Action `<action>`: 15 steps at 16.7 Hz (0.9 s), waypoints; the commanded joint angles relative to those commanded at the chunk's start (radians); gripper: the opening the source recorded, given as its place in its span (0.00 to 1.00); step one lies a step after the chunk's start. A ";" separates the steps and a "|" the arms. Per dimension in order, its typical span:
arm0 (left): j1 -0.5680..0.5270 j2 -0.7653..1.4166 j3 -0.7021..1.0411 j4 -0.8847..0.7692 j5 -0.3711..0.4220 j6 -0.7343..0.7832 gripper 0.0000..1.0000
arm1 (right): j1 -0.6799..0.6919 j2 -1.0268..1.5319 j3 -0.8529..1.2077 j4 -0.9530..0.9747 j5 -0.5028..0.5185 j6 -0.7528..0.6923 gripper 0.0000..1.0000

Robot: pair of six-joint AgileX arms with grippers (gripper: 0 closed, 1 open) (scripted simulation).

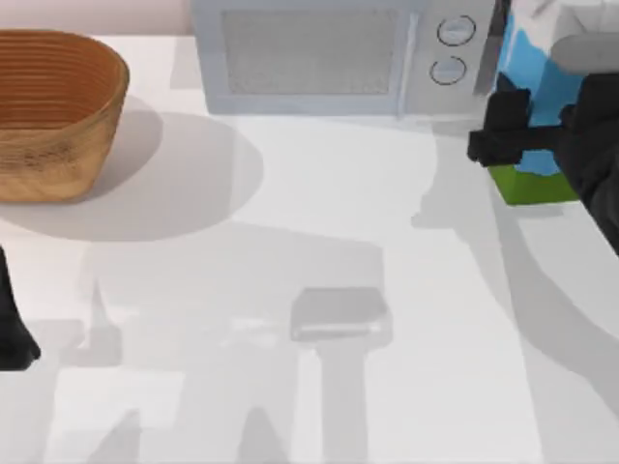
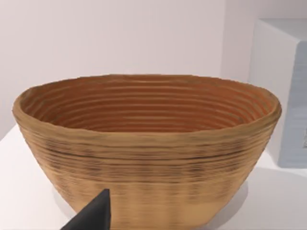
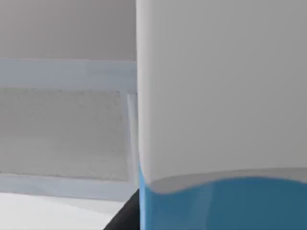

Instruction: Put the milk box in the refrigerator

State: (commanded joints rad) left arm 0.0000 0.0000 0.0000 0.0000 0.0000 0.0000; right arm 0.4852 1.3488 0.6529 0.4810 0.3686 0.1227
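Observation:
The milk box (image 1: 527,68), blue-sided with a green band at its bottom and a white top, stands out at the table's far right, just right of the microwave. My right gripper (image 1: 522,140) is shut on it around its lower half, one black finger showing on its left side. Up close in the right wrist view, the milk box (image 3: 220,96) shows its white top above the blue side, with a dark finger (image 3: 127,215) at its edge. My left gripper (image 1: 14,338) is parked at the table's left edge. The refrigerator is out of view.
A pale blue-grey microwave (image 1: 319,58) with two round knobs stands at the back centre. A woven brown basket (image 1: 48,106) sits at the back left, and it also faces the left wrist camera as the basket (image 2: 144,143). The table (image 1: 319,242) is white.

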 joint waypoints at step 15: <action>0.000 0.000 0.000 0.000 0.000 0.000 1.00 | -0.458 -1.273 -0.636 -0.444 -0.365 -0.113 0.00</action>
State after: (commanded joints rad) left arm 0.0000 0.0000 0.0000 0.0000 0.0000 0.0000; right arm 0.0272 0.0755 0.0167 0.0372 0.0040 0.0096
